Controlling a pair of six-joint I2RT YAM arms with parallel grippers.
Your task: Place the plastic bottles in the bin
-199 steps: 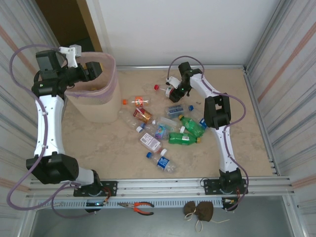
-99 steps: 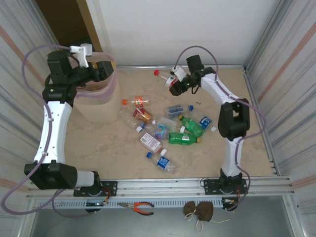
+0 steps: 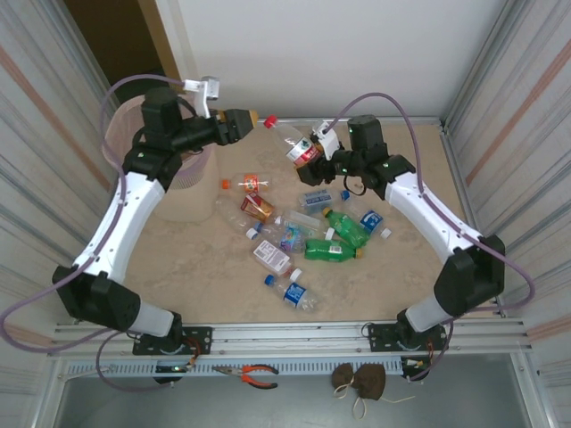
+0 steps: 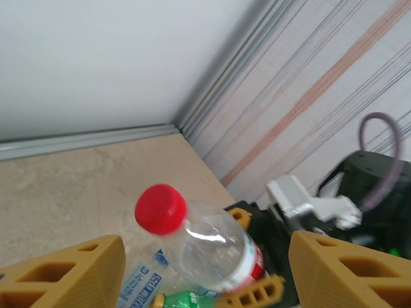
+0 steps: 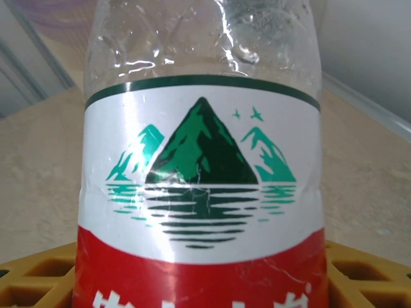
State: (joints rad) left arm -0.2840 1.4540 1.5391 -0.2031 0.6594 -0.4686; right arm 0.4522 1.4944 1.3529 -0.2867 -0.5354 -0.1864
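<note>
My right gripper (image 3: 310,152) is shut on a clear plastic bottle (image 3: 290,141) with a red cap and a red-and-white label, held in the air over the far middle of the table. Up close its mountain label (image 5: 202,167) sits between my right gripper's yellow fingers (image 5: 38,276). My left gripper (image 3: 248,118) is open and faces the bottle's cap end. The red cap (image 4: 160,208) lies just beyond its spread fingers (image 4: 64,269) without touching them. The pale pink bin (image 3: 174,174) stands at the far left, partly behind my left arm. Several more bottles (image 3: 335,250) lie in a pile mid-table.
Caps on the bottles show around the pile, an orange one (image 3: 226,184) near the bin and a blue one (image 3: 268,280) at the front. Corrugated walls (image 3: 517,134) close in both sides. Red-handled pliers (image 3: 259,375) rest on the front rail.
My left arm swung from over the bin to the right, toward the bottle. My right arm lifted the red-capped bottle and carried it left to meet it. The left jaws narrowed a little.
</note>
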